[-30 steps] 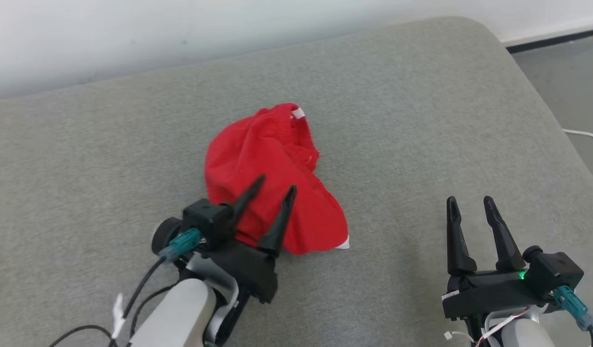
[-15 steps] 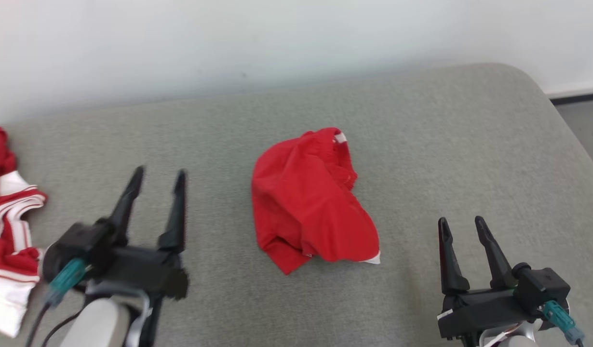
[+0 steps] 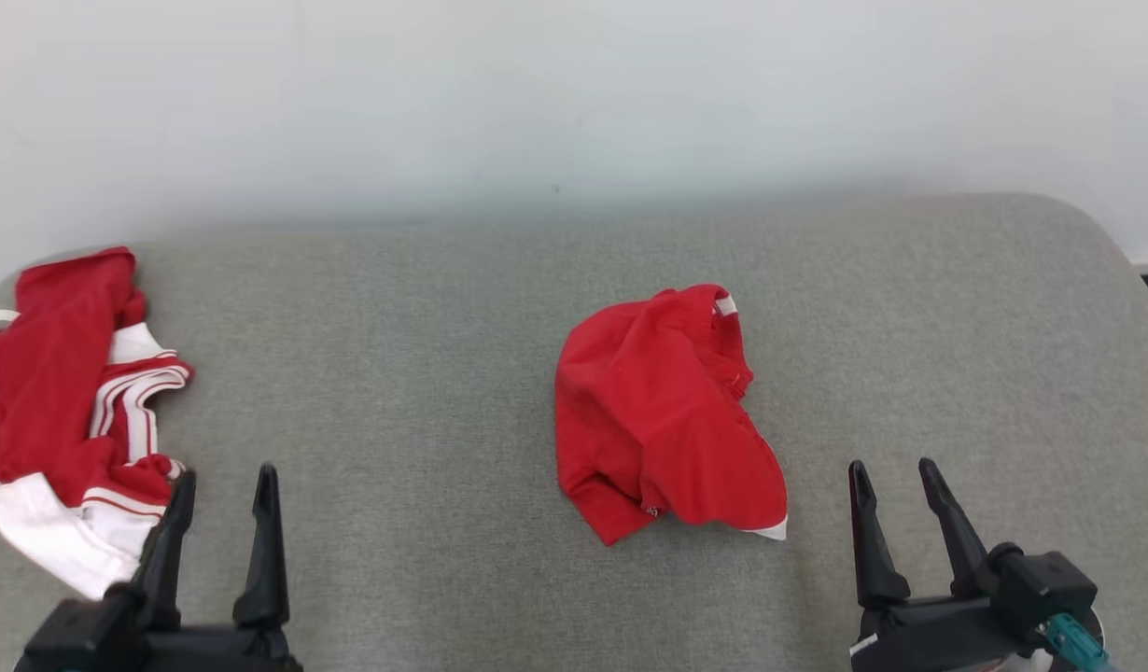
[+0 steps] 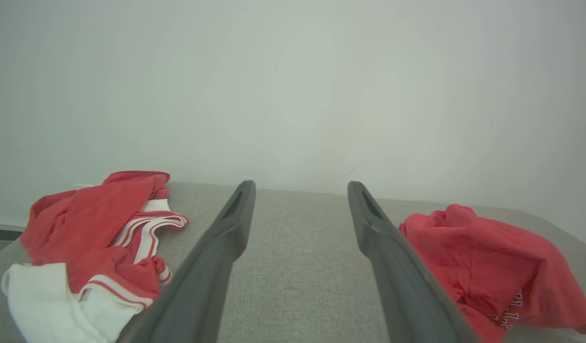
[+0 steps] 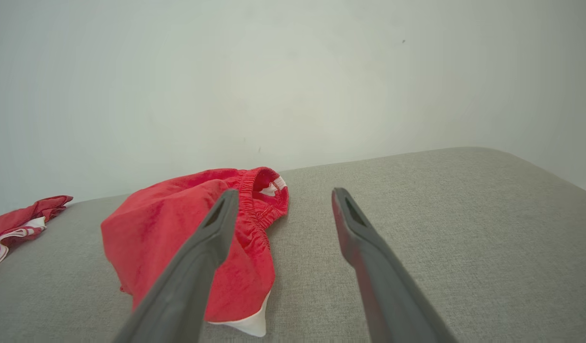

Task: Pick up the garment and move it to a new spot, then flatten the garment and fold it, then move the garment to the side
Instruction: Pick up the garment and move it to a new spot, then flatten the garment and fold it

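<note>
Here, at the far left of the grey upholstered surface (image 3: 397, 373), a rumpled heap of red-and-white clothes (image 3: 70, 411) lay with its white-striped edge turned toward the middle. Just beside its near corner, the robot's left hand (image 3: 226, 474) pointed away from the robot, its two dark fingers spread apart and holding nothing; the left wrist view showed bare grey cloth between them.

Toward the centre, well apart from the heap, sat the red garment (image 3: 658, 420), bunched into a loose mound and touched by neither hand. Its gathered waistband faced the pale wall (image 3: 574, 93), with a small white label (image 3: 725, 304) showing at the top. A strip of white trim (image 3: 768, 530) peeked out at its near right corner, and the left wrist view caught some white lettering (image 4: 512, 309) on the near side, too small to read.

To the right of the garment, near that white trim but not touching it, the right hand (image 3: 890, 466) rested low in the head view, fingers likewise parted and empty. Beyond it the surface curved off in a rounded corner.
</note>
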Robot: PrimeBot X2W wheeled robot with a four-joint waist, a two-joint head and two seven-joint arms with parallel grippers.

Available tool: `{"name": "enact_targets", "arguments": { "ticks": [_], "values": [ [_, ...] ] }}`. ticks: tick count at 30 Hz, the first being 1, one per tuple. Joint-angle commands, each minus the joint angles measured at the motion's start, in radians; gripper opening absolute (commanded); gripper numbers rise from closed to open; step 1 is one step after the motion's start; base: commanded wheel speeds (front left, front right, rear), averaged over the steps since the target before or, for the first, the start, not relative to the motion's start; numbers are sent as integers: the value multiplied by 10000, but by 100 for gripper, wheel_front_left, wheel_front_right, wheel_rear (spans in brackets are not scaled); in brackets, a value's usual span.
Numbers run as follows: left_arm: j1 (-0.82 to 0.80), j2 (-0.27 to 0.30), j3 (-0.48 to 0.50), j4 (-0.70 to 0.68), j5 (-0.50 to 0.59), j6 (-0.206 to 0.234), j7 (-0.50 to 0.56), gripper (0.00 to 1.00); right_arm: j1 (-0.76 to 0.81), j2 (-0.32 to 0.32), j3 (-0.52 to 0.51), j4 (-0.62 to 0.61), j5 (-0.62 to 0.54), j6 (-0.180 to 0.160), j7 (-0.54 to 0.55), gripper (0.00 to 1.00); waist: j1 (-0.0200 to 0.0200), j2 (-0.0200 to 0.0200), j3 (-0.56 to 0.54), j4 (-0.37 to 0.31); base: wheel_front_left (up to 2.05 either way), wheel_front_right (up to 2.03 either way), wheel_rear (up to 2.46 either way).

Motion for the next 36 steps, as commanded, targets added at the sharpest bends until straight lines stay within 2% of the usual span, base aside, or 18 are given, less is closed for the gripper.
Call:
{"name": "enact_targets", "arguments": {
  "ticks": [1, 11, 18, 36],
  "values": [
    [228, -72, 138, -51, 85, -57, -8, 100, 152, -3, 8, 24, -114, -21, -6, 100, 1, 0, -168, 155, 0, 0, 0],
    [848, -735, 583, 349, 677, -626, -8, 100, 461, -112, 151, 151, -199, -23, 39, 100, 1, 0, -343, 320, 0, 0, 0],
    [880, -1005, 861, 638, 1142, -799, -8, 100, 576, -295, 389, 218, -249, -23, 108, 100, 1, 0, -370, 308, 0, 0, 0],
    [809, -1299, 1270, 929, 1710, -1222, -9, 100, 571, -266, 535, 309, -210, -23, 113, 100, 1, 0, -347, 354, 0, 0, 0]
  ]
}}
